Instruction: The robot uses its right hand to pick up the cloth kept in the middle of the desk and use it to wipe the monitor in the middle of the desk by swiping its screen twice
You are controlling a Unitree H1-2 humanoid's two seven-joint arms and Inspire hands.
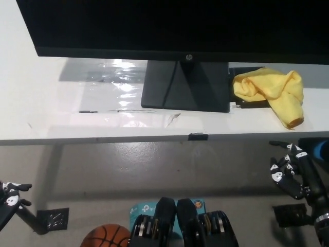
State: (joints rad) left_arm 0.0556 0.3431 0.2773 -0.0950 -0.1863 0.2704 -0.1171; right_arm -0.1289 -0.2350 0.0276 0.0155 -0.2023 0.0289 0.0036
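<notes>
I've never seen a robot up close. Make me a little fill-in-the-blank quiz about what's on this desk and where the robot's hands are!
1. The cloth lying on the desk is ____ in colour.
2. The cloth lies beside the monitor stand, on the robot's ____ side.
3. The black right hand holds ____; it hangs below the desk edge, fingers apart.
4. On the floor near the black left hand sits an orange ____.

Missing words: yellow; right; nothing; basketball

right hand [290, 172] open, left hand [10, 193] low
</notes>
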